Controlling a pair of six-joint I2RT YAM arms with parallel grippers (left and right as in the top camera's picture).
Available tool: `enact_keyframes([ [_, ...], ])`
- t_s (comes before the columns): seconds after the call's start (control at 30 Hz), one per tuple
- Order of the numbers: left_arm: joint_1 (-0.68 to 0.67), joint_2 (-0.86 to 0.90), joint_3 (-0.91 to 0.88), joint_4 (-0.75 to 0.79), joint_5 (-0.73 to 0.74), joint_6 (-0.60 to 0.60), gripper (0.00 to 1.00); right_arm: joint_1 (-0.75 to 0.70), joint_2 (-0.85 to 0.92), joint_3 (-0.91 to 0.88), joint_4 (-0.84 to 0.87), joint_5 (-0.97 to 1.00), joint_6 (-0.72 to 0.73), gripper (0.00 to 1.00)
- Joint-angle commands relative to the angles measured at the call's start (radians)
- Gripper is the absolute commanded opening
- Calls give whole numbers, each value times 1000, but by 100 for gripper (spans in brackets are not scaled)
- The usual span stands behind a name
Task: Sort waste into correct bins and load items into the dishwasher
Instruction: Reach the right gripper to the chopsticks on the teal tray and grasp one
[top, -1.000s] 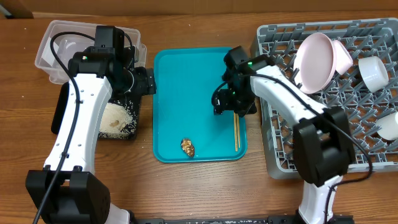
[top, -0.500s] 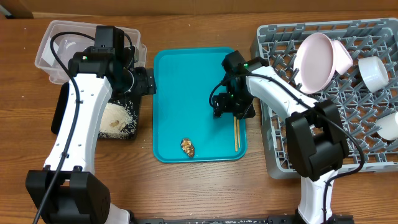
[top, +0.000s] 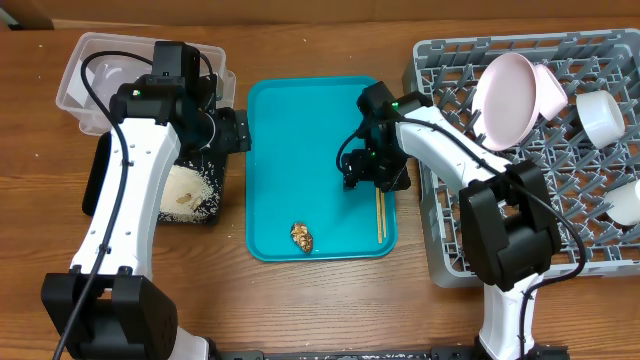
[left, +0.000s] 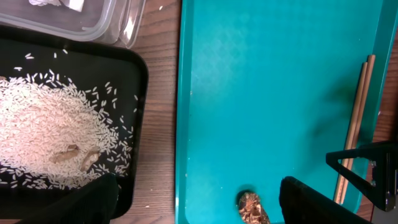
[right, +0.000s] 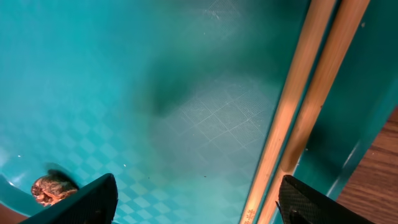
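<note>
Chopsticks (right: 305, 112): two sticks lie side by side on the teal tray (right: 124, 74), between the right jaws and nearer the jaw by the tray's rim.
Long way: they run across the gap, so I think a squeeze would press their sides.
Nearer arm: the right one. The left jaws are well apart from the sticks.
Right jaws: spread wide, holding nothing.
Left jaws: spread wide, empty, over where the black tray (left: 140, 68) meets the teal tray.
</note>
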Motion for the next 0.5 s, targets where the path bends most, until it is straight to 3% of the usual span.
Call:
enact_keyframes([
  [0.0, -4, 10, 15, -1, -13, -2, 84, 6, -1, -4, 3, -10, 20, 84],
  [0.47, -4, 10, 15, -2, -13, -2, 85, 44, -1, -4, 14, 19, 30, 84],
])
